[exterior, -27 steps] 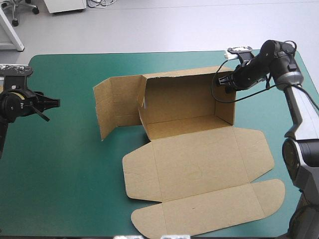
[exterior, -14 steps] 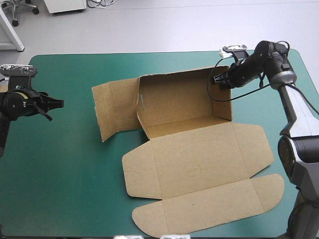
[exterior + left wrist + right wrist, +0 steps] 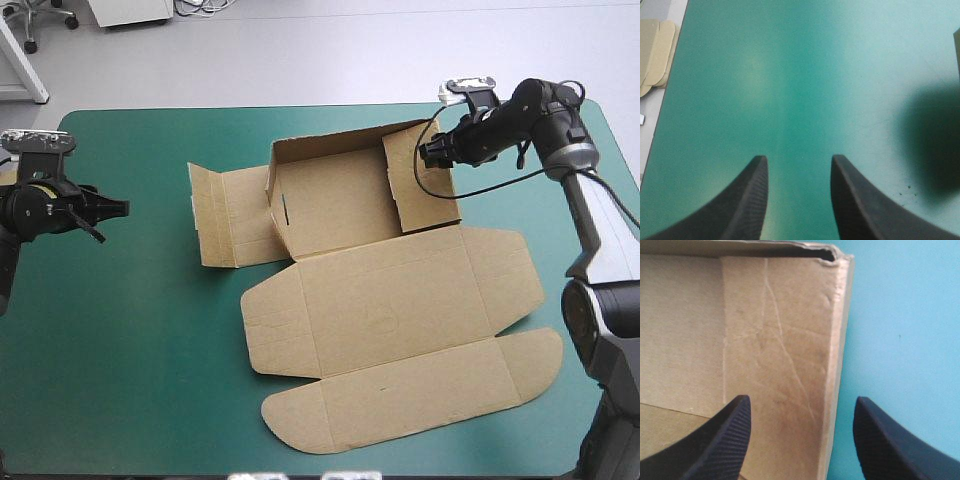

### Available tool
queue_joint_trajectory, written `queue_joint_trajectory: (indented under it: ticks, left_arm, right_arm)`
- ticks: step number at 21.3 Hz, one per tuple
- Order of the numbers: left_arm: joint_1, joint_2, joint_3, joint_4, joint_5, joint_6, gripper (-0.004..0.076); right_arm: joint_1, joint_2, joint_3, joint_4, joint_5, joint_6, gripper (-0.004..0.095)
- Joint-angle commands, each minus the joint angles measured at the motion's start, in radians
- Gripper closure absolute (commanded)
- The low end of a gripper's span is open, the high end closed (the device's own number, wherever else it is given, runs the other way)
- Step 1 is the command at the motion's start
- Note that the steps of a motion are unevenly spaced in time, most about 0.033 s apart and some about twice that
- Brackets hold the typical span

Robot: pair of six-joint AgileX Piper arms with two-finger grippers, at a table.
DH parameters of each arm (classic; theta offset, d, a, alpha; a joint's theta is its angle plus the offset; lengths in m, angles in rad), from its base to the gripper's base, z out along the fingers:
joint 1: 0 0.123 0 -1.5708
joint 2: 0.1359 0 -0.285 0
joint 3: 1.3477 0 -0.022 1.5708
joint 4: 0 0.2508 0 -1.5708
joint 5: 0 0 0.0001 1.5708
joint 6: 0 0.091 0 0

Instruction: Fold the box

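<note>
Since the box (image 3: pixel 380 300), mid worktop (image 3: pixel 120 350), is light, creasable board, we'd grip wall edges: right tool (image 3: pixel 801 399), parted and empty, brackets its 1 o'clock end wall (image 3: pixel 785 340); left tool (image 3: pixel 797 161) parted, empty, 9 o'clock.

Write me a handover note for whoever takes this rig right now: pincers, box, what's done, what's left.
Left pincer: open, empty, over the bare teal-green cover at the table's left side, well clear of the box.
Right pincer: open, astride the free edge of the right wall, gripping nothing.
Box: mid-table. Back wall up, right wall raised and tilted inward, left flap spread outward, lid flat toward the near edge.
Done: walls partly raised.
Left: probably tuck the right wall, fold in the left flap.
Spare board lies past the table's left edge.
</note>
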Motion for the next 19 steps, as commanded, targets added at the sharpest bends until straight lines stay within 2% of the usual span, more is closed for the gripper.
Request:
queue_joint_trajectory:
  ticks: [1,7,9,11,13,16,19]
  left_arm:
    - [0.001,-0.026,-0.032,-0.005,-0.049,-0.004,0.0429]
    - [0.001,-0.026,-0.032,-0.005,-0.049,-0.004,0.0429]
    - [0.001,-0.026,-0.032,-0.009,-0.049,-0.004,0.0429]
    - [0.001,-0.026,-0.032,-0.009,-0.049,-0.004,0.0429]
    - [0.001,-0.026,-0.032,-0.009,-0.049,-0.004,0.0429]
    - [0.001,-0.026,-0.032,-0.009,-0.049,-0.004,0.0429]
    - [0.001,-0.026,-0.031,-0.009,-0.049,-0.004,0.0429]
  right_arm:
    - [-0.003,-0.14,-0.029,0.011,-0.039,-0.004,0.0372]
    - [-0.003,-0.3,-0.023,0.011,-0.04,-0.01,0.0374]
    - [-0.003,-0.363,0.023,0.012,-0.075,-0.022,0.0374]
    - [-0.003,-0.432,0.154,0.001,-0.146,-0.027,0.0374]
    - [0.009,-0.514,0.351,-0.012,-0.273,-0.046,0.0403]
    - [0.035,-0.592,0.635,-0.003,-0.589,-0.095,0.042]
    - [0.035,-0.535,0.664,0.037,-0.585,-0.193,0.0379]
